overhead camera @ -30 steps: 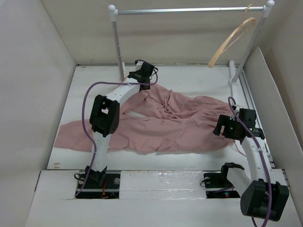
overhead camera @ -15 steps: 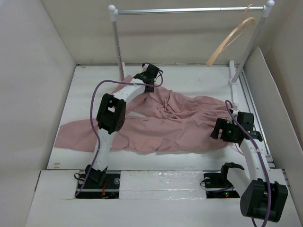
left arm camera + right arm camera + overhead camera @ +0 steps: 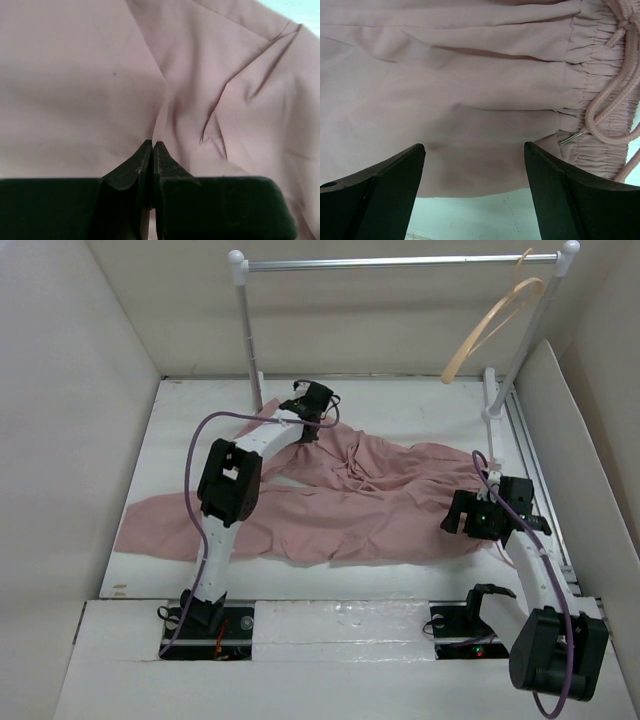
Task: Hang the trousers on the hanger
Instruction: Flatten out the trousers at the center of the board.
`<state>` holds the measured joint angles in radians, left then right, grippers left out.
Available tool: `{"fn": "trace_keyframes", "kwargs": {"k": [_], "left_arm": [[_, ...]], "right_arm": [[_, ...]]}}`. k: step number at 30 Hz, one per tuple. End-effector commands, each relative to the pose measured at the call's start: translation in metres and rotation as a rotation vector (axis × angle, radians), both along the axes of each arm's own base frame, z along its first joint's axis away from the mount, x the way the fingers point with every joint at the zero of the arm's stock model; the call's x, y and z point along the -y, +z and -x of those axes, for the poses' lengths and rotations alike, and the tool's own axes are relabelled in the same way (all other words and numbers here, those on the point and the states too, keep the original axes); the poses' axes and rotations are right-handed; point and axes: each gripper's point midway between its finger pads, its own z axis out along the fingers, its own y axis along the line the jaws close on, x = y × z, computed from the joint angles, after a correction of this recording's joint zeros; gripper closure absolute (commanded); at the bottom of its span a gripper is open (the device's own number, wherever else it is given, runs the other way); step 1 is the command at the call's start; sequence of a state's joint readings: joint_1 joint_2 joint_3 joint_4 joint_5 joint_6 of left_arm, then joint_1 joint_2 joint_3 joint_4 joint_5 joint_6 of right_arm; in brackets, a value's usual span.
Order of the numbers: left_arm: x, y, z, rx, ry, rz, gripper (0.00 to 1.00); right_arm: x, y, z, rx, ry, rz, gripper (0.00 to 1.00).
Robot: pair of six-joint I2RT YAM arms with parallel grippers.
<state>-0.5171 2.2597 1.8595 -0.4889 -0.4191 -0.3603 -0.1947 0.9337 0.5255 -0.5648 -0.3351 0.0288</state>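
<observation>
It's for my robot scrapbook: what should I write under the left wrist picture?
The left gripper pinched shut on a fold of the trousers.

Even, diffuse white light — folds of the trousers (image 3: 400,500) cast soft shadows, and wrist close-ups look slightly blurred.

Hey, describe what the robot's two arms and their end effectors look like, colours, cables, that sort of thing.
The left arm and right arm are built from slim white links joined by chunky black housings. A purple cable loops alongside each arm. The left end effector and right end effector each carry two dark, wedge-shaped fingers that taper to the tips. No markings are readable.
</observation>
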Motion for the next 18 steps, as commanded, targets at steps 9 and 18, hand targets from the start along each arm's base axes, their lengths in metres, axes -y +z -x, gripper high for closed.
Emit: {"fn": "trace_keyframes", "kwargs": {"k": [9,18], "left_arm": [[-0.099,0.186,0.019,0.353,0.243,0.232,1.00],[-0.311,0.147,0.029,0.308,0.707,0.153,1.00]], "right_arm": [[0.001,0.001,-0.027,0.056,0.076,0.030,0.15],[-0.011,0.008,-0.031,0.074,0.124,0.005,0.15]]}}
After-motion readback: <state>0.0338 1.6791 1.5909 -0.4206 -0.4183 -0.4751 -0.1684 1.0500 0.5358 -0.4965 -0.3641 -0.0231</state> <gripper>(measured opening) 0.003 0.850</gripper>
